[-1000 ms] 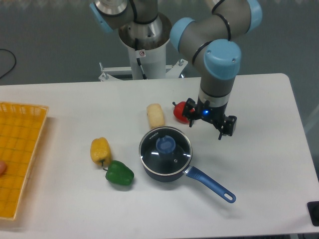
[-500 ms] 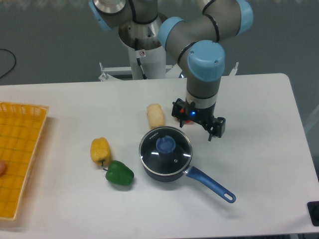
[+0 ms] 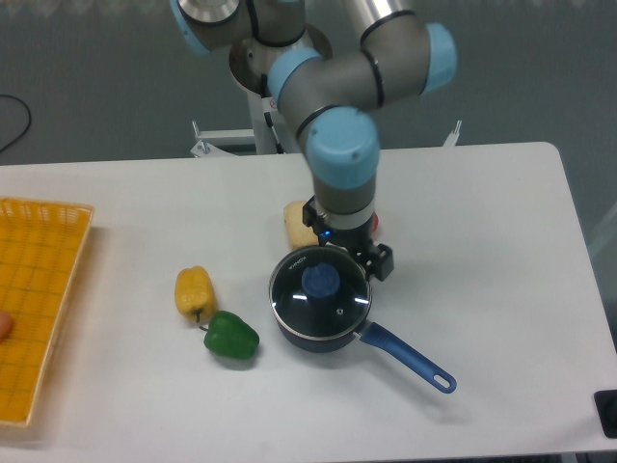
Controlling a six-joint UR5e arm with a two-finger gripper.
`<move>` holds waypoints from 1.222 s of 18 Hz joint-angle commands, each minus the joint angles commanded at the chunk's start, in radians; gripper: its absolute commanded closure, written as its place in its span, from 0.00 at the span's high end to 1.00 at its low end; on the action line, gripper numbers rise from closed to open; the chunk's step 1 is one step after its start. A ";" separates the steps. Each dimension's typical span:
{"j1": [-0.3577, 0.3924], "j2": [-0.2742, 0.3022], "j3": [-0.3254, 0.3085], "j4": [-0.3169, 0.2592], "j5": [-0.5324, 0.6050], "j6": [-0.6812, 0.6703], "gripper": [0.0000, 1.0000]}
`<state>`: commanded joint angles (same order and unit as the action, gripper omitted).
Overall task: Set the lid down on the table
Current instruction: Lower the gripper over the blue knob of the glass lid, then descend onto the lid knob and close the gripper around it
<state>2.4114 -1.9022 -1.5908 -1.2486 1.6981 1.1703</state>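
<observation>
end effector [image 3: 344, 249] hung just behind the lid [image 3: 320, 289], finger spacing unclear; rigid, breakable, slick glass, likely best gripped by its blue knob [image 3: 320, 281].

We see a yellow pepper [image 3: 194, 291] touching a green pepper [image 3: 231, 336], a yellow tray [image 3: 39, 299] far left, and a blue-handled pot [image 3: 386, 342].

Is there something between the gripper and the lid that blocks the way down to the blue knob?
Nothing visible blocks it. The gripper hangs at the far edge of the lid, which sits on the saucepan. The knob is uncovered, and the bread roll lies off to the side.
</observation>
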 joint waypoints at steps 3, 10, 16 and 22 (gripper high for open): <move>-0.008 0.000 0.000 -0.015 0.046 0.107 1.00; -0.011 -0.017 0.031 -0.011 0.045 0.144 1.00; -0.014 -0.018 0.043 0.023 0.037 0.209 1.00; -0.014 -0.018 0.043 0.043 -0.009 0.213 1.00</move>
<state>2.3976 -1.9205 -1.5478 -1.2057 1.6889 1.3836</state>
